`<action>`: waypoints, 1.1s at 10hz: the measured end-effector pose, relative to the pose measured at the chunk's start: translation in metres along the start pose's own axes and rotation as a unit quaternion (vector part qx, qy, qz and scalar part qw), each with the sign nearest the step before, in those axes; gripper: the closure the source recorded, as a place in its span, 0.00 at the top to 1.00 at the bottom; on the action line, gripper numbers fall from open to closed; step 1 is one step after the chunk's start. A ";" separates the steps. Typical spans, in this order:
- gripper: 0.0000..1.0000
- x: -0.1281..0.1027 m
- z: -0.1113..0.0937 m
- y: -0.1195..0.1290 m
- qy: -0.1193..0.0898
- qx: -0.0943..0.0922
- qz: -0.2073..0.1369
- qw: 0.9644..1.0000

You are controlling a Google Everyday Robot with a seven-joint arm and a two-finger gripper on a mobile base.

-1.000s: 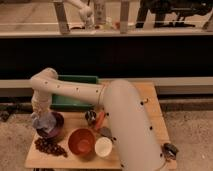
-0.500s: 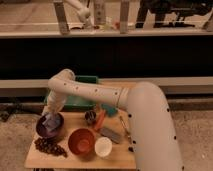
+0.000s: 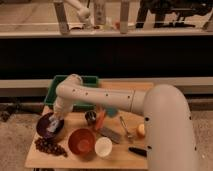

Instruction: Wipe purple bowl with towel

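Bowl first: the round purple bowl [image 3: 49, 125] sits near the left edge of the light wooden desk [image 3: 120, 156], a dark glossy dish with a pale bluish towel [image 3: 54, 124] bunched inside it. The gripper [image 3: 56, 120] at the end of the white, bolt-dotted robot arm [image 3: 95, 97] is down in that bowl, right on the towel, and whether it is clamped on the cloth or loose I cannot tell. The arm's big white shell fills the right side, covering most of the desk's right edge and its front right corner. The desk's front edge shows just above the bottom of the view. At the far left corner stands a green rectangular plastic bin [image 3: 58, 90]; the arm crosses over it and its contents cannot be made out. Toward the front edge, an orange round bowl [image 3: 82, 141] shows nothing inside, and a small white cup [image 3: 103, 147] sits just beside it. A dark brown heap of small pieces [image 3: 49, 147] lies by the front left corner, directly on the wood.
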 end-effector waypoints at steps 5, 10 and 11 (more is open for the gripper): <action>0.03 -0.036 0.023 -0.005 -0.048 -0.026 -0.044 0.998; 0.03 -0.038 0.027 -0.006 -0.057 -0.032 -0.050 0.997; 0.03 -0.038 0.027 -0.005 -0.056 -0.032 -0.049 0.997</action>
